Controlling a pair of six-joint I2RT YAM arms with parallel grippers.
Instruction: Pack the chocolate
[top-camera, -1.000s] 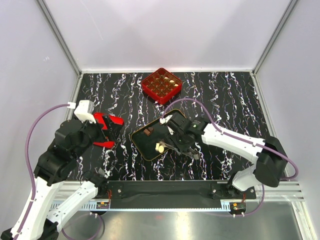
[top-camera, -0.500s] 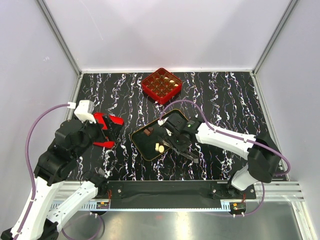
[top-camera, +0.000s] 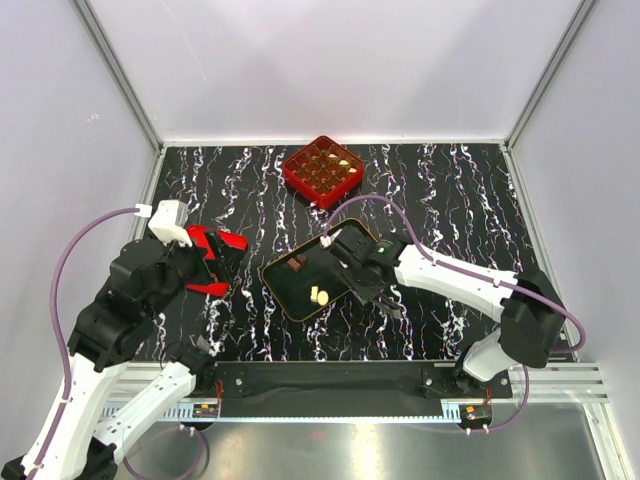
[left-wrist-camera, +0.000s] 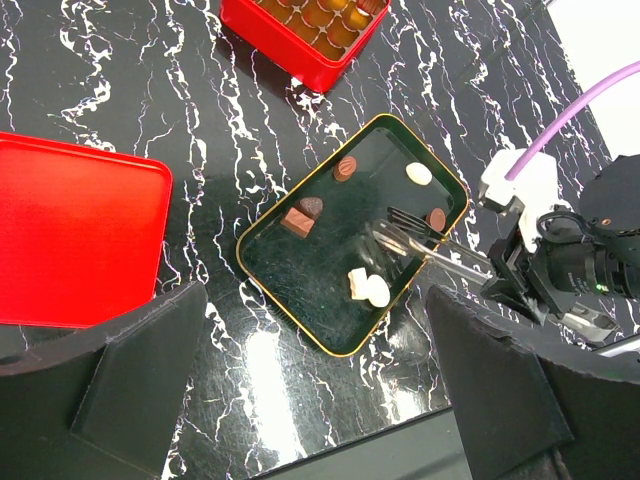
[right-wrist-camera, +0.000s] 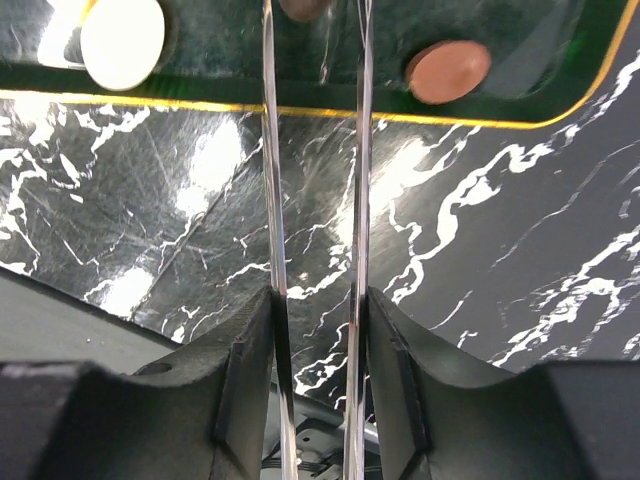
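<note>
Right jaws are clamped on the tweezers (right-wrist-camera: 272, 200), black fingers pressing the two thin tines from either side, and that squeeze has been tightening over the last second while the tines shifted a little inside the tray. A brown piece shows between the tines at the very top of the right wrist view, but I can't tell whether it is pinched or only framed. My read is that a pick is being set up and nothing has been lifted yet. The chocolate (left-wrist-camera: 344, 168) waiting to be packed lies loose in the black gold-rimmed tray (left-wrist-camera: 300, 262), mid-tabletop. I count eight pieces, five brown and three cream, and the cream pair side by side at the near end hasn't budged. There is one tray and one red gridded box (left-wrist-camera: 290, 45) beyond it with some cells filled, too small to count. One red lid (left-wrist-camera: 70, 240) lies flat on the tabletop (left-wrist-camera: 150, 100) to the left. Left jaws are spread wide and empty, hanging where they were.
</note>
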